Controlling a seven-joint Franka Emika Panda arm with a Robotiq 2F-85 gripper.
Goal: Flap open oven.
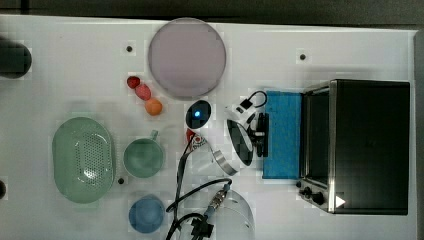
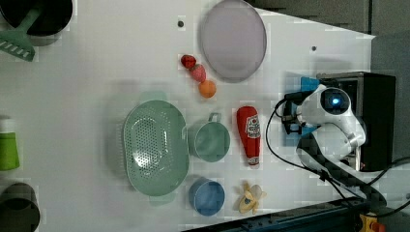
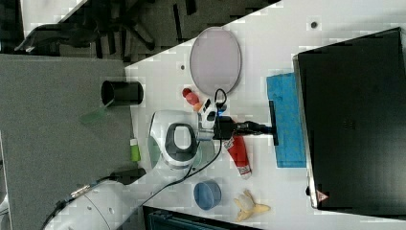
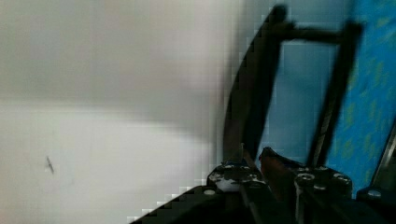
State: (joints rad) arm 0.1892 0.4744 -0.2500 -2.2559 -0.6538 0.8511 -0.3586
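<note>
Gripper sat at the door's free edge, fingers narrow around the handle, apparently gripping it. Oven stood at the bench's right end in the top view, so the box lay to the gripper's right there. Door was folded down about flat toward the gripper, blue glass up. Handle's long axis ran along the oven front, crosswise to the gripper's reach. My read: flap essentially open. Bench white, cluttered left of the arm; room dark beyond.

In the left view the arm hides most of the oven door; the fingers blur in the wrist view.
</note>
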